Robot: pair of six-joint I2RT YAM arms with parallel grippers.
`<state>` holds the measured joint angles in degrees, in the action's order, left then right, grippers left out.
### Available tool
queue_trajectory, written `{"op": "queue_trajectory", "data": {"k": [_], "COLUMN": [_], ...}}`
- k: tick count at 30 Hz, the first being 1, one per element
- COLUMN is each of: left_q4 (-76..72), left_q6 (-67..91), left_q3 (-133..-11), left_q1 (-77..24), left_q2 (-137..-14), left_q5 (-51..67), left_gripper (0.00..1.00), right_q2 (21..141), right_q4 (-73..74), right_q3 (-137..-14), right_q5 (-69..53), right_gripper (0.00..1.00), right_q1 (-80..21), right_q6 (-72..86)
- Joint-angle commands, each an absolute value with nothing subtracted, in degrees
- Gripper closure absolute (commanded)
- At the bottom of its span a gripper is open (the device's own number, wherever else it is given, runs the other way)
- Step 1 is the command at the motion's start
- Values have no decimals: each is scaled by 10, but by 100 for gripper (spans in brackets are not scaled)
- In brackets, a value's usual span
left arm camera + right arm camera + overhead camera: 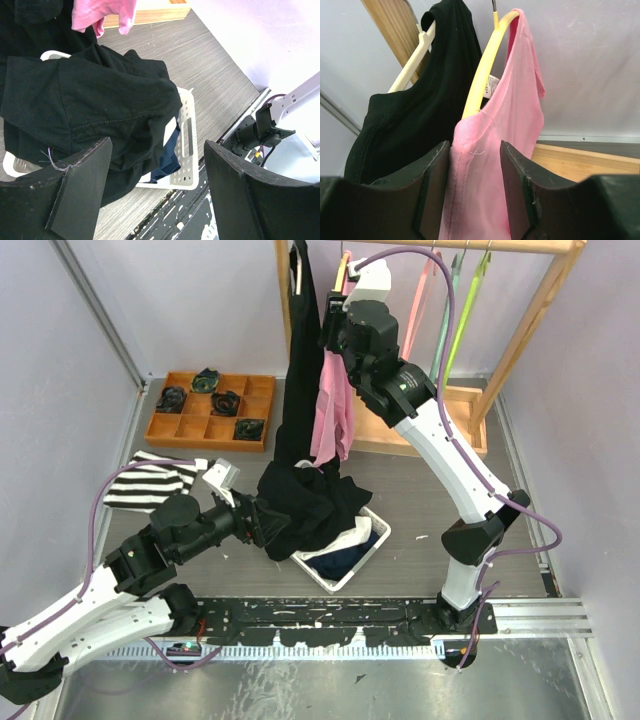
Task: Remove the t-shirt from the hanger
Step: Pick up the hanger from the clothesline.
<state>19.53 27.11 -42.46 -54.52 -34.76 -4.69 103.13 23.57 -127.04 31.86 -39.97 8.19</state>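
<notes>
Before the rack (pixel 528 335), on a grey wood-grain table (pixel 420 490) between lilac walls (pixel 70 390), the left gripper (pixel 157 150) gapes over the basket (pixel 190 150), while the right gripper (pixel 475 150) straddles the pink shirt (pixel 520 100), grip unclear.

The right pincer (pixel 475 167) had little room. Its jaws straddled the pink t-shirt (pixel 520 115) on the yellow hanger (pixel 482 65), though whether they pressed the cloth was hard to tell. The black garment (pixel 435 100) hung just beside it on the left, with the wooden post (pixel 390 25) behind. To the right of the pink cloth the way lay open. The left pincer (pixel 157 175) stood wide above the basket (pixel 190 145), which the black heap (pixel 100 100) overfilled. Bare counter (pixel 215 65) lay beyond.
</notes>
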Motion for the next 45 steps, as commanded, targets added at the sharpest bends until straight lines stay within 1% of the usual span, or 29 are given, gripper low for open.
{"op": "queue_trajectory", "data": {"k": [1, 7, 14, 17, 24, 29, 34, 41, 45], "left_q4": [175, 173, 168, 166, 163, 159, 154, 149, 147], "left_q6": [270, 268, 265, 265, 265, 266, 267, 264, 262], "left_q3": [-435, -437, -438, -436, -439, -440, -443, -450, -453], "left_q1": [-545, -545, -545, -545, -545, -545, -546, -546, -545], "left_q2": [-348, -352, -357, -359, -359, -362, -368, -376, -379], "left_q5": [-54, -53, -53, -53, -53, -55, -54, -54, -55], "left_gripper": [19, 19, 19, 19, 19, 18, 19, 19, 19], "right_q2": [1038, 1055, 1054, 1052, 1050, 1048, 1037, 983, 969], "right_q4": [234, 252, 260, 261, 262, 241, 206, 107, 83], "right_q3": [-1311, -1338, -1338, -1338, -1338, -1335, -1329, -1258, -1250], "right_q5": [342, 351, 360, 363, 369, 370, 371, 357, 352], "right_gripper": [50, 51, 60, 67, 89, 99, 99, 99, 99], "right_q1": [-401, -397, -393, -390, -382, -378, -376, -376, -376], "right_q6": [67, 64, 62, 59, 45, 16, -17, -41, -50]}}
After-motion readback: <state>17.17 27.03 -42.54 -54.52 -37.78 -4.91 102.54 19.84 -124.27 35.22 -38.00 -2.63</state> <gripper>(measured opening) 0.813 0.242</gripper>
